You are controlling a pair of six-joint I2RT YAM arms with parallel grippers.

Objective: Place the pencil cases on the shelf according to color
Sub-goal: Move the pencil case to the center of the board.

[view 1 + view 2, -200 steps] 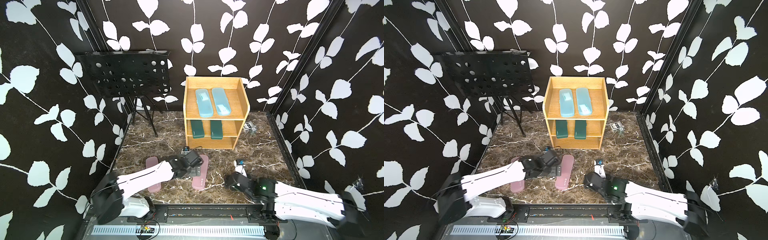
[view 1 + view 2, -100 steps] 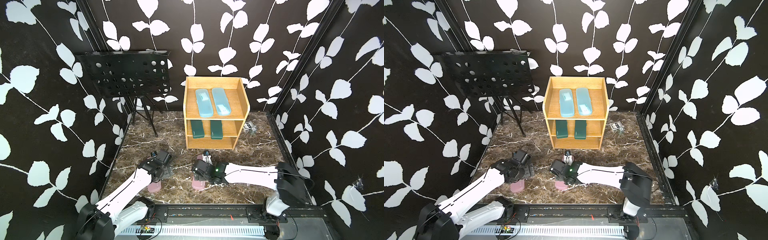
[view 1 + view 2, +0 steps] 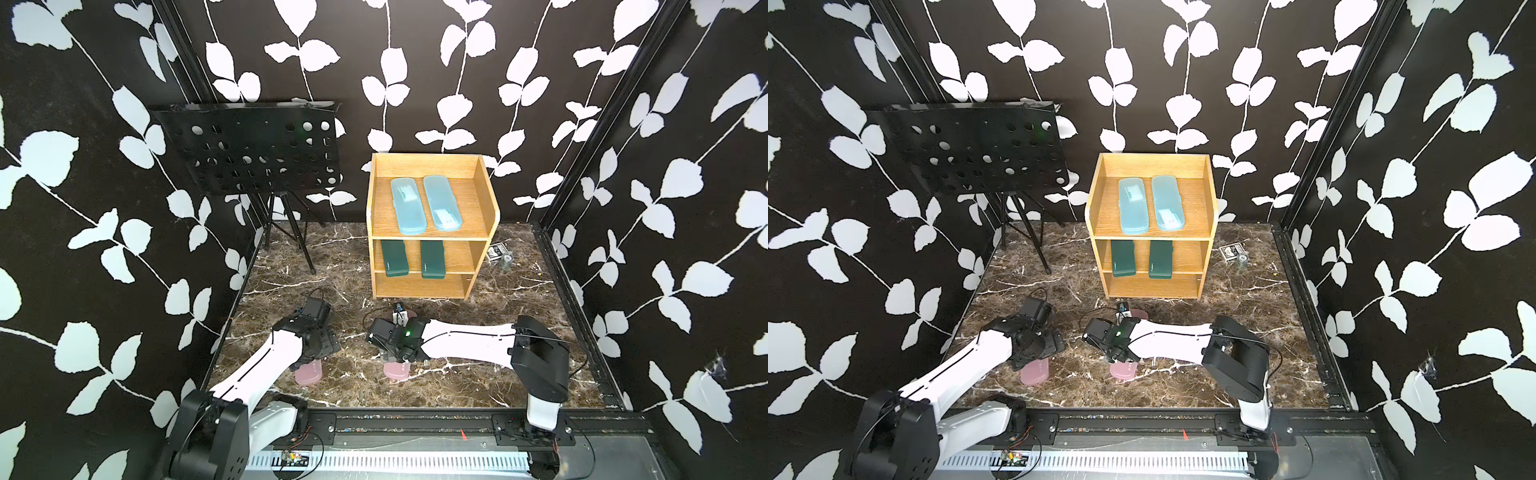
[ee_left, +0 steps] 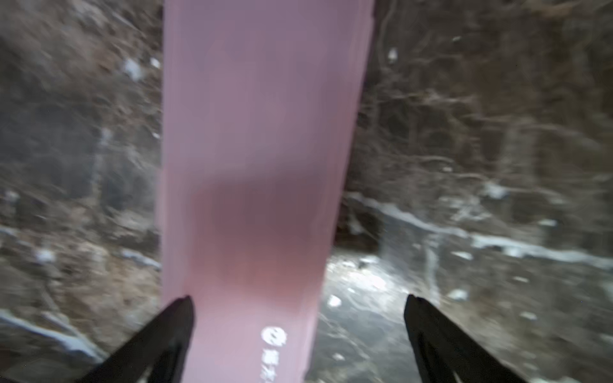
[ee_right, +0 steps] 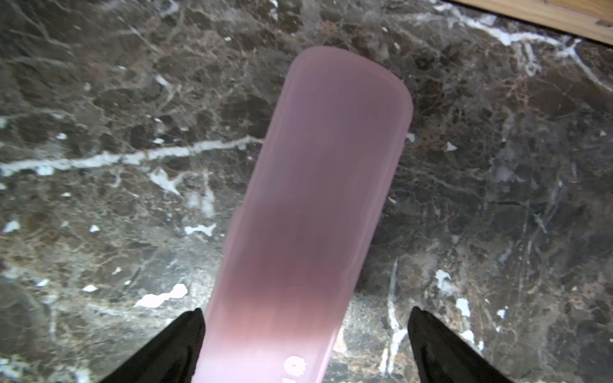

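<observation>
Sorting looks two-thirds done: the two light blue pencil cases lie side by side on the top tier of the shelf, the two dark green cases sit on the middle tier, and the bottom tier appears empty. What is left lies flat on the marble floor, near the front and clear of the shelf: the left pink case under the left gripper and the right pink case under the right gripper, the two cases apart from each other. Both grippers are released, with jaws spread. Each case runs between the jaws, closer to one finger, and neither is grasped; the left wrist view is blurred. The step in hand seems to be the approach for a two-arm pickup. Next, in my judgement, each gripper must centre across its case's width, settle low and clench. Then it lifts and carries its case far, to the bottom tier, sliding it in flat under the middle board.
</observation>
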